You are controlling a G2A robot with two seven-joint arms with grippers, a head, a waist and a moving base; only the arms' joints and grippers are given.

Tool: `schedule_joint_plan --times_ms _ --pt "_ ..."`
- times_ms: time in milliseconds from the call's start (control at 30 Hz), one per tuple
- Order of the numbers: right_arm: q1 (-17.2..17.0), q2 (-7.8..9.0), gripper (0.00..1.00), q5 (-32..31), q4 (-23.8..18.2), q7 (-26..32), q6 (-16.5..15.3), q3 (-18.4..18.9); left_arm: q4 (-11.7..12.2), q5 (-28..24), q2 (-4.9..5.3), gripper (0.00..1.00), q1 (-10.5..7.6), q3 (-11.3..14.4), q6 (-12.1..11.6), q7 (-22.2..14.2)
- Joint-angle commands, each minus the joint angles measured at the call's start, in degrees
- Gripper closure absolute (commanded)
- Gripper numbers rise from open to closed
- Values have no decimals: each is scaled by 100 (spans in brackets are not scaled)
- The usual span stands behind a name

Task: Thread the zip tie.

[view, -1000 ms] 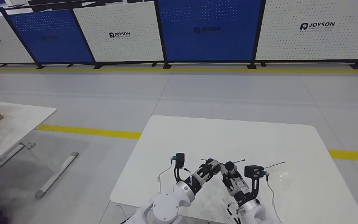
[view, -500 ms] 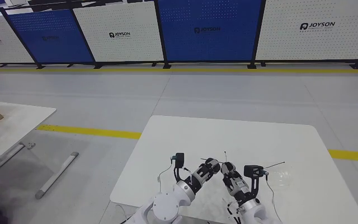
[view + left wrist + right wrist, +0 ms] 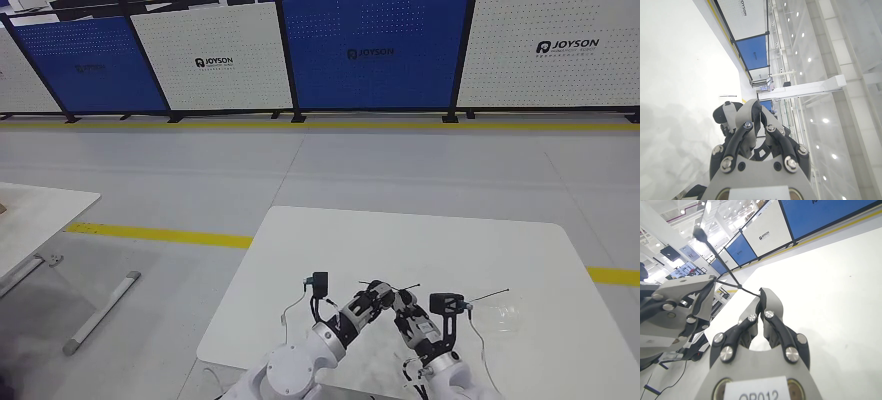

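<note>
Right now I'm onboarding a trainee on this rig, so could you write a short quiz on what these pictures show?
1. True or false: the left gripper is open and holds nothing.
2. Where does the spare zip tie lie?
A) flat on the table, beyond the arms
B) between the left gripper's fingers
C) on the floor by the yellow line
3. Fill in: the right gripper has its fingers ___ on one end of the held zip tie.

Key: 1 false, as it pinches the held zip tie too; 2 A; 3 shut.
</note>
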Motion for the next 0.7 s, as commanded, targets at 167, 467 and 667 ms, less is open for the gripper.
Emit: schedule_joint_plan --times_ms 167,467,667 --pt "33 -4 100 1 37 61 -19 -18 -73 -29 18 100 74 -81 -162 -70" --pt "45 -10 100 -19 66 100 -11 -43 -177 -148 39 100 145 -209 -230 -130" --pt "71 -16 100 -20 102 121 0 -62 -294 -146 59 100 232 -286 -287 -173"
